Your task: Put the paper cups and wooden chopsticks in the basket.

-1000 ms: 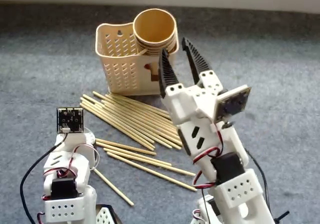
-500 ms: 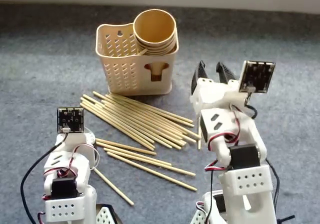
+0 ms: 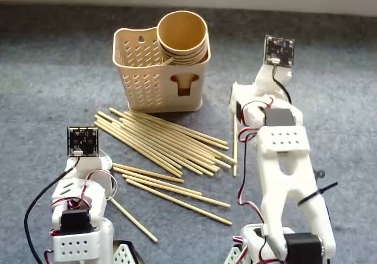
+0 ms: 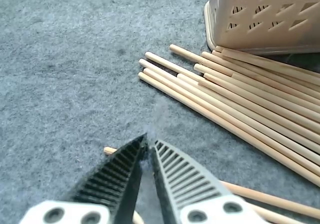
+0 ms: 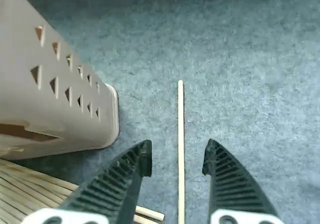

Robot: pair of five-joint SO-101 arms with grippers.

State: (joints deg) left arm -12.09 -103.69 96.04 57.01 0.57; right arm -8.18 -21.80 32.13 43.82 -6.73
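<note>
Wooden chopstick (image 5: 180, 129) lies alone on the carpet (image 5: 260, 59) just beside the basket (image 5: 60, 99), its long axis running straight out between the part-open, empty jaws of the right gripper (image 5: 178, 148), the nearer one.

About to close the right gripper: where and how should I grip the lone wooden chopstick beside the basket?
Grip its shaft mid-length, from above at a slant. The lone wooden chopstick lies flat on the carpet, clear of the basket, running lengthwise between the open jaws of the right gripper, so closing across it should catch it.
</note>
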